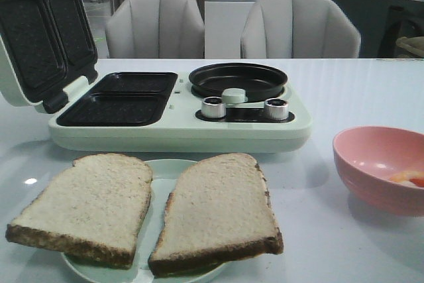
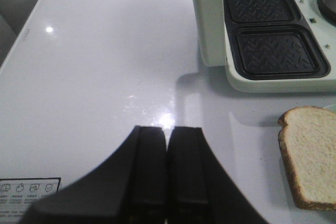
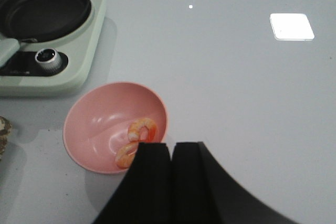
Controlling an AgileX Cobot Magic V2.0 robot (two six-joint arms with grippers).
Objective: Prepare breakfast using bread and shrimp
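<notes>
Jaws pressed together on both grippers, holding nothing. Left gripper hanging over bare table, bread lying off to its right on the plate, in front of the open grill. Right gripper hovering at the bowl rim, shrimp just beyond its fingertips. Probably calling for both grippers' jaws opening next.

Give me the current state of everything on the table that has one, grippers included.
Pale green breakfast maker: lid open, grill plates bare.
Round black pan: empty.
Two white bread slices: flat, side by side on the pale plate.
Pink bowl: upright, holding orange shrimp.
Left gripper: shut, empty.
Right gripper: shut, empty.
</notes>
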